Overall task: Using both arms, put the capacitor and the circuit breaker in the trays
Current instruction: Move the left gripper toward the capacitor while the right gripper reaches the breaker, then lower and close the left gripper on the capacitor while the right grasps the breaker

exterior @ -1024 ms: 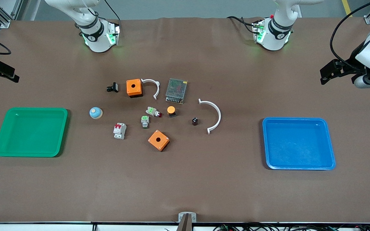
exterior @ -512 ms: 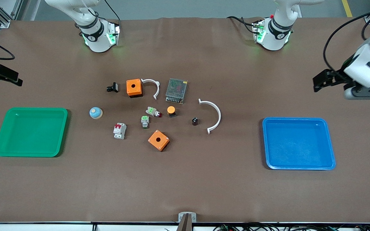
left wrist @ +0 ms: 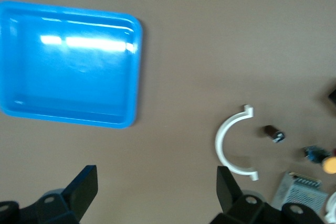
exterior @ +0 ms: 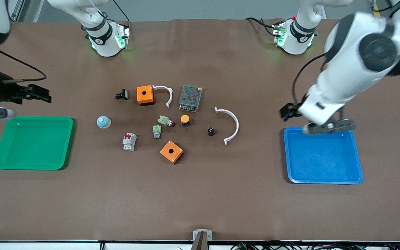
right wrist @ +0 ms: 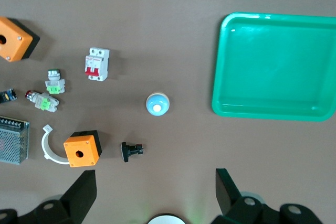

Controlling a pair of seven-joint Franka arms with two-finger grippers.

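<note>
The capacitor, a tiny black cylinder, stands on the table beside a large white arc; it also shows in the left wrist view. The circuit breaker, a white-grey block with red levers, lies nearer the right arm's end; it also shows in the right wrist view. My left gripper is open and empty, in the air by the blue tray's corner; its jaws stand wide. My right gripper is open and empty over the table by the green tray, also seen in its wrist view.
Around the two parts lie two orange boxes, a metal mesh box, a small white arc, an orange-capped button, two grey parts with green tops, a blue dome and a black clip.
The left arm has swung in from the table's end to the blue tray's corner. The right gripper has moved in from the table's edge toward the green tray. The parts have not moved.
</note>
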